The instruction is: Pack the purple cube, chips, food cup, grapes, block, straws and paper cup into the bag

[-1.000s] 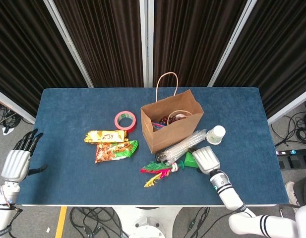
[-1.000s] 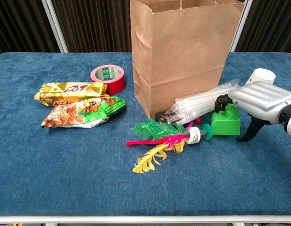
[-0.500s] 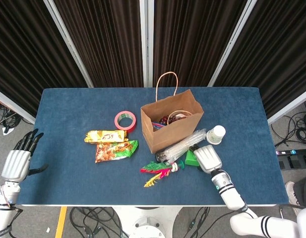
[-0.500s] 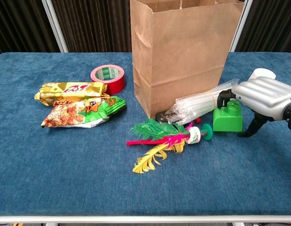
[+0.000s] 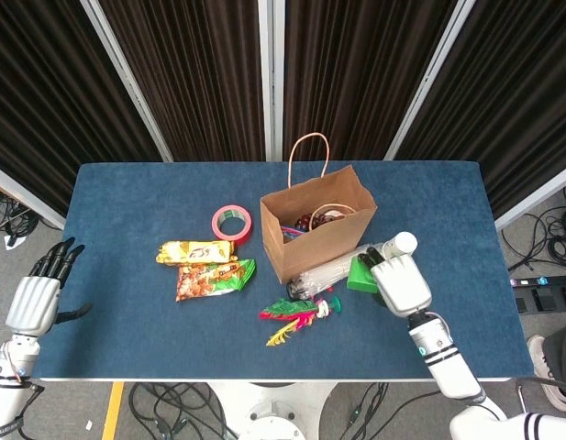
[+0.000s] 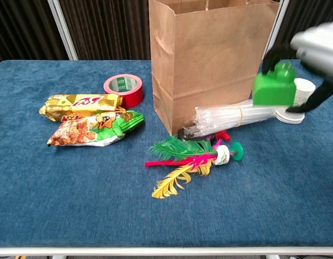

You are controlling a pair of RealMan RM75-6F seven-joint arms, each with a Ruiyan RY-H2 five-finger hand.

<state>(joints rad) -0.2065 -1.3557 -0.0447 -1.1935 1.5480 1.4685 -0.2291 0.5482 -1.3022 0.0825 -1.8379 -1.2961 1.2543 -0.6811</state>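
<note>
My right hand [image 5: 401, 280] [image 6: 317, 46] holds the green block [image 5: 360, 274] [image 6: 274, 86] lifted above the table, just right of the brown paper bag [image 5: 316, 226] [image 6: 209, 59]. The bundle of clear straws [image 5: 333, 269] [image 6: 236, 115] lies against the bag's front. The white paper cup [image 5: 402, 244] [image 6: 302, 90] stands upside down behind the block. Two chips packets [image 5: 207, 268] [image 6: 88, 118] lie left of the bag. Dark grapes [image 5: 304, 222] and other items show inside the bag. My left hand [image 5: 35, 298] hangs open off the table's left edge.
A red tape roll [image 5: 231, 223] [image 6: 124, 89] sits left of the bag. A feather shuttlecock toy [image 5: 296, 318] [image 6: 190, 161] lies in front of the straws. The blue table [image 5: 136, 202] ends near my left hand.
My right hand has lifted the green block off the table and raised it nearly straight up. The straws and left hand stayed put.
</note>
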